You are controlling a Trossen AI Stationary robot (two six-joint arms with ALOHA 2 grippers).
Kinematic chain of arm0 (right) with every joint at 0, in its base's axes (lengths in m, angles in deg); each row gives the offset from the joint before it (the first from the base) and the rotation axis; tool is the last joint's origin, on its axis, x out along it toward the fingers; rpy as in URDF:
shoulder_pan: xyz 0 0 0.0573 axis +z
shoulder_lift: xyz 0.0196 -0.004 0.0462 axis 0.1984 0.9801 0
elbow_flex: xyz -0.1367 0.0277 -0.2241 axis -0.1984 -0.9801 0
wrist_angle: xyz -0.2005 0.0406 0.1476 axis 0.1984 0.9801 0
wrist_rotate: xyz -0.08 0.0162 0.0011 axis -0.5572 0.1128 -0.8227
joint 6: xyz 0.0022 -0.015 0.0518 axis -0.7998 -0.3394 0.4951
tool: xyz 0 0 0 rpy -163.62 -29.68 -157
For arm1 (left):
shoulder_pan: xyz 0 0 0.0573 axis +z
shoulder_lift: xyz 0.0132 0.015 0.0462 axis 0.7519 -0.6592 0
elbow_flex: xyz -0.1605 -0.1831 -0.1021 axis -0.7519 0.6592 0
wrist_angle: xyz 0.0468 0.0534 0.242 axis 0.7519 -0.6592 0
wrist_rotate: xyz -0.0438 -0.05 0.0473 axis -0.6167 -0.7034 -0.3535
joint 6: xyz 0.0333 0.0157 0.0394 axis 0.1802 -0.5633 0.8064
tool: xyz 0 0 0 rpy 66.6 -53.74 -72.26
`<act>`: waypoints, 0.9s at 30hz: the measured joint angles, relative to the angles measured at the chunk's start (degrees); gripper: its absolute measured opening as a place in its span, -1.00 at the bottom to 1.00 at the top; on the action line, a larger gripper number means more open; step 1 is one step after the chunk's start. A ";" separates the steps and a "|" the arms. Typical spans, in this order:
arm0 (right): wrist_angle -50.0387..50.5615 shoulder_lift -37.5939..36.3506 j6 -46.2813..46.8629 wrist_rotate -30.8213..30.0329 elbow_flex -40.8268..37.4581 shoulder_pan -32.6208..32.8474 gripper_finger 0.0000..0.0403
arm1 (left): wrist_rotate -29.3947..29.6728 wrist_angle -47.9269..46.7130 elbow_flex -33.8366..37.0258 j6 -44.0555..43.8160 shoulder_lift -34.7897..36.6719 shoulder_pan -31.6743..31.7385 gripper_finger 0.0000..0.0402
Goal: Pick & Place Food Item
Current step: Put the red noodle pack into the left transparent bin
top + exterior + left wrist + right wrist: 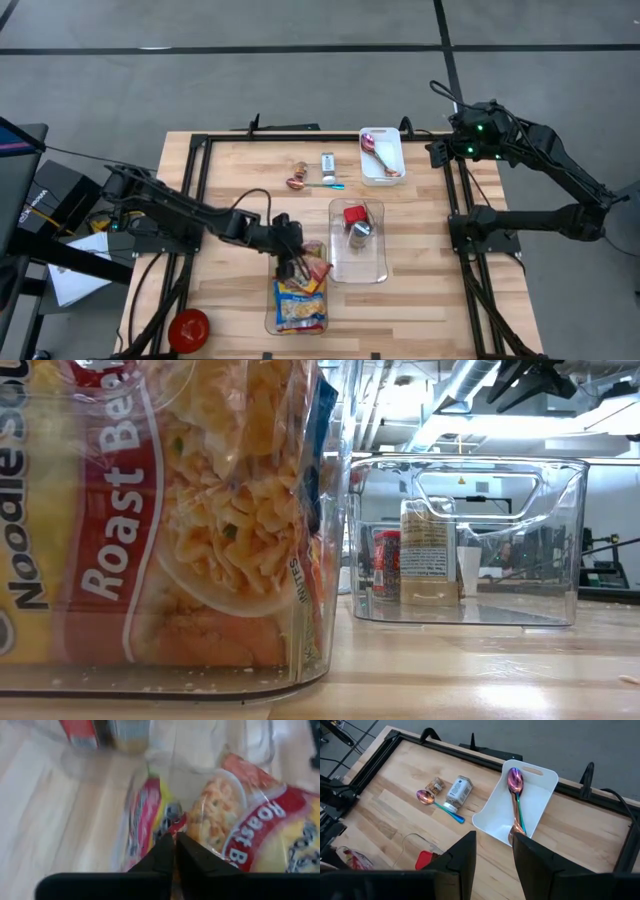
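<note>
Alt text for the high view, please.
Seen from above, the left gripper is shut on a noodle packet in a clear bin on a wooden table. The right gripper waits beside a white tray of spoons.

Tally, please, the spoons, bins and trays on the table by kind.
White tray: 1
Clear bins: 2, one holding jars, one holding noodle packets
Spoons: 3, two in the tray, one on the bare table
Total: 6
</note>
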 joint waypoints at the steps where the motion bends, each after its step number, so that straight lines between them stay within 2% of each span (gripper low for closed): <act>1: 0.00 -0.02 -0.06 0.01 0.01 0.00 -0.39 | 0.00 -1.22 0.00 -0.81 0.00 -0.43 -0.95; 10: -0.10 0.02 -0.73 0.00 0.00 0.00 -0.39 | 0.85 -5.69 0.00 -10.63 2.88 -5.52 -0.99; 15: -0.20 0.02 -0.81 0.02 0.00 0.00 -0.39 | 12.56 -6.23 0.02 -22.62 5.52 -6.85 -1.00; 18: -0.22 0.02 -0.89 0.00 0.02 0.00 -0.39 | 15.49 -6.29 0.02 -25.69 7.25 -6.79 -1.00; 21: -0.20 0.02 -0.89 0.02 0.00 0.00 -0.39 | 15.16 -6.42 0.02 -25.69 8.65 -6.85 -1.00; 25: -0.20 0.02 -0.89 0.02 0.00 0.00 -0.39 | 7.77 -6.80 0.00 -25.12 9.38 -6.85 -1.00; 27: -0.20 0.00 -0.89 0.02 0.00 0.00 -0.39 | 5.90 -8.53 0.00 -27.35 8.96 -7.29 -1.00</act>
